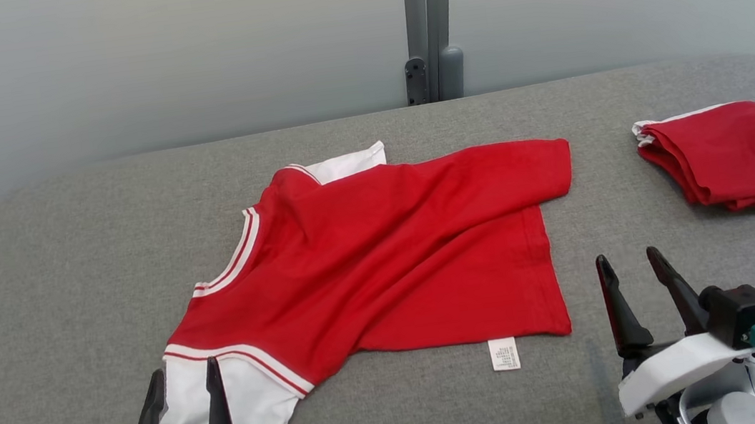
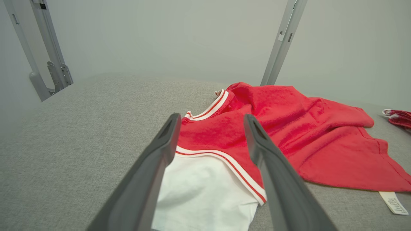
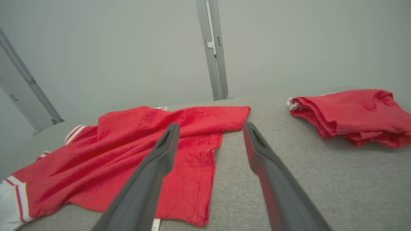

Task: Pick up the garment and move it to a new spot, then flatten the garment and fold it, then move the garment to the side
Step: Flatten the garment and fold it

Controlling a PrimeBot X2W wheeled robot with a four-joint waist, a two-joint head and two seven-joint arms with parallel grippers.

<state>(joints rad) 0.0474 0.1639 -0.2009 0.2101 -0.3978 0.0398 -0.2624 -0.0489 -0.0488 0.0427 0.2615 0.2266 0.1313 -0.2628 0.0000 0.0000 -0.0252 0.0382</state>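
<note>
The shirt (image 1: 383, 254) lies mid-frame on the table (image 1: 69, 279), rumpled, its upper edge lapped over; flattening, folding and shifting aside all look undone. The left gripper (image 1: 184, 371), lower left at the white sleeve (image 1: 243, 408), and the right gripper (image 1: 626, 257), lower right, gape wide, empty.

Bright, even, soft light; faint shadows; wrist views stretched at edges.

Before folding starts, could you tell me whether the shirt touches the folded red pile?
Apart. The head view shows bare grey surface between the shirt and the folded pile.
</note>
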